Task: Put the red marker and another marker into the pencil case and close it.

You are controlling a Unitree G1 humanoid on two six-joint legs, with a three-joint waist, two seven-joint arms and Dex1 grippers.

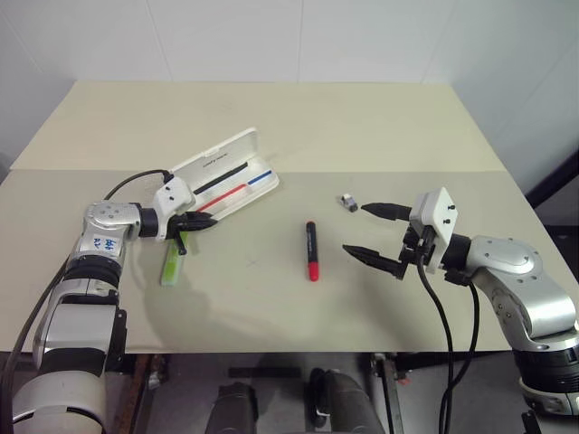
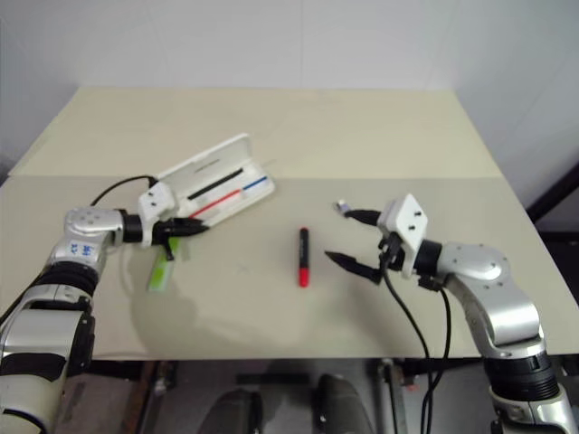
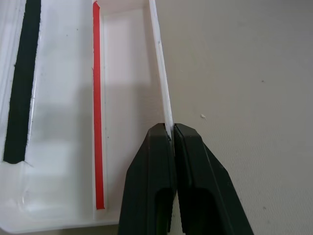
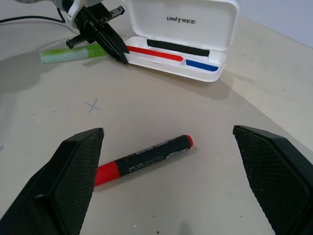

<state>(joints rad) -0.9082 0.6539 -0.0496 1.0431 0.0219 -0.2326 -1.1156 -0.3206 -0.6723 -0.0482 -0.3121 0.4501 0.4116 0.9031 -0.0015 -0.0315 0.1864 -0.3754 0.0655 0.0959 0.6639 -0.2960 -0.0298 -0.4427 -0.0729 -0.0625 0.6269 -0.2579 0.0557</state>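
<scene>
We are pinching pencil case (image 1: 237,172) front wall with left gripper (image 3: 172,134); right gripper (image 4: 168,161) gaping wide to the right of red marker (image 4: 144,159).

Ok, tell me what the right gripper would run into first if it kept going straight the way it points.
Most likely the red marker: it lies on the table just ahead of the right gripper, between its open fingers in the right wrist view. The gripper may sit higher and pass over it; depth is unclear.

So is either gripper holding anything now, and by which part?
The left gripper is shut on the front wall of the open white hard-plastic pencil case. The right gripper is open, holding nothing.
</scene>
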